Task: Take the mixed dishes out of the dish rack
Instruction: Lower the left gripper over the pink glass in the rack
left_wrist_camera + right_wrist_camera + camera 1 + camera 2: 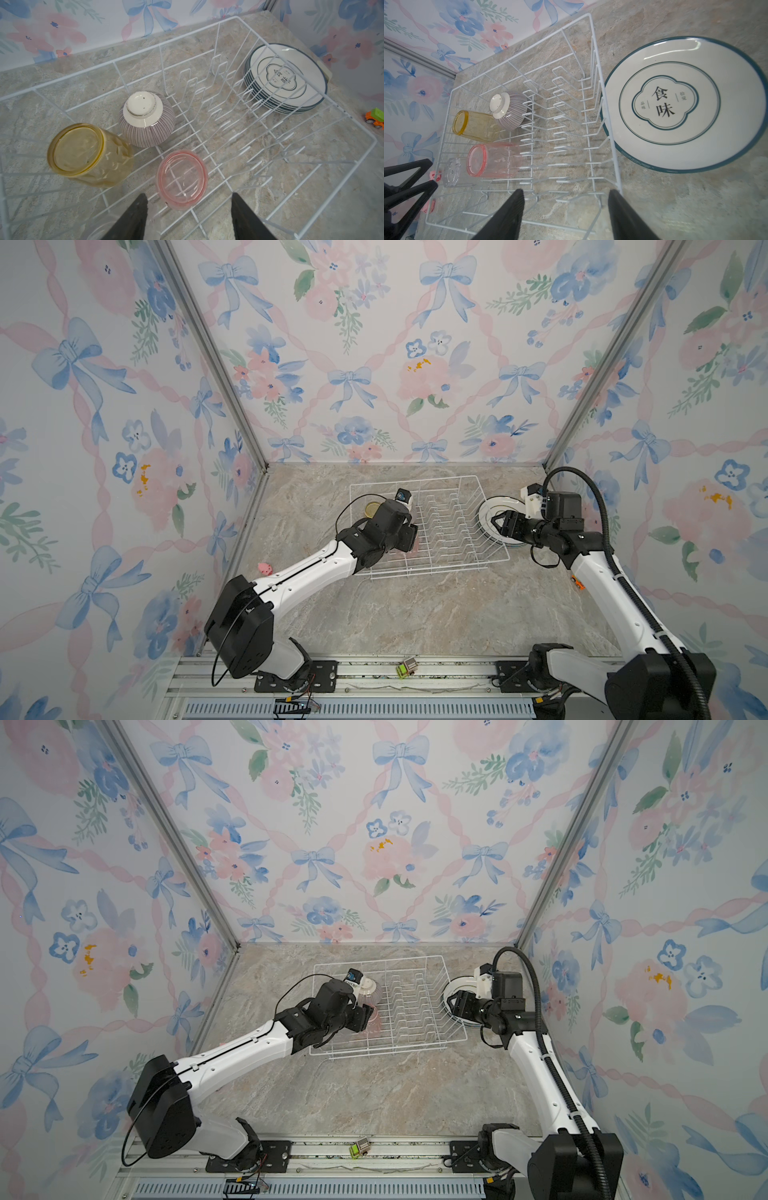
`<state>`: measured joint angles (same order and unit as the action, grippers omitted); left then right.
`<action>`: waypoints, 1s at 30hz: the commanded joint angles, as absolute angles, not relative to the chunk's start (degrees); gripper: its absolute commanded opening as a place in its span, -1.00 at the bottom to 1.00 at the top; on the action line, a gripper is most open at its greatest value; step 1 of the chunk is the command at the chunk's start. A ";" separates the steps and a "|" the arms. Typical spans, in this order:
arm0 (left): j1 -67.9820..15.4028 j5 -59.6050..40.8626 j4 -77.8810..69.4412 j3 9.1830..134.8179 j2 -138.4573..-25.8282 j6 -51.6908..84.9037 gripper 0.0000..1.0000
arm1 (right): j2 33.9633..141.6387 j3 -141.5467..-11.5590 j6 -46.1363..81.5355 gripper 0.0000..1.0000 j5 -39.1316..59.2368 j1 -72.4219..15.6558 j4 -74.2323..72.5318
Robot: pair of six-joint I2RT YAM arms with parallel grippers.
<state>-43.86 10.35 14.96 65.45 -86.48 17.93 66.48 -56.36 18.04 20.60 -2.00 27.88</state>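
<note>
The white wire dish rack (461,479) (218,22) holds an upside-down ribbed purplish bowl (147,120), a yellow tumbler (87,153), a pink tumbler (181,179) and a clear tumbler (452,173) in its left end. Its plate slots are bare. A stack of white plates (683,104) (498,504) lies on the table just outside the rack's right side. My left gripper (189,195) (365,1017) hangs open above the pink tumbler, touching nothing. Also open and holding nothing, my right gripper (565,191) (496,524) hovers over the stack's near-left rim.
A pink toy (266,569) lies left of the rack near the wall. An orange-green toy car (375,118) sits at the right wall. A small toy truck (406,668) rests on the front rail. Marbled tabletop (415,614) stretches in front of the rack.
</note>
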 commanded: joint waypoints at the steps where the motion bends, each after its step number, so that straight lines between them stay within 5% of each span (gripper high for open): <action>1: -43.85 8.36 20.32 68.74 -89.20 16.94 0.31 | 66.27 -57.28 18.64 0.33 21.88 -2.55 26.92; 30: -42.75 8.34 22.15 72.37 -96.70 15.00 0.52 | 68.45 -54.75 19.32 0.33 24.04 -1.92 23.14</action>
<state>-42.09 6.22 19.29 72.69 -97.67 16.14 67.79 -55.68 18.70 23.14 -1.98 24.12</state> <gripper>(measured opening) 0.759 0.666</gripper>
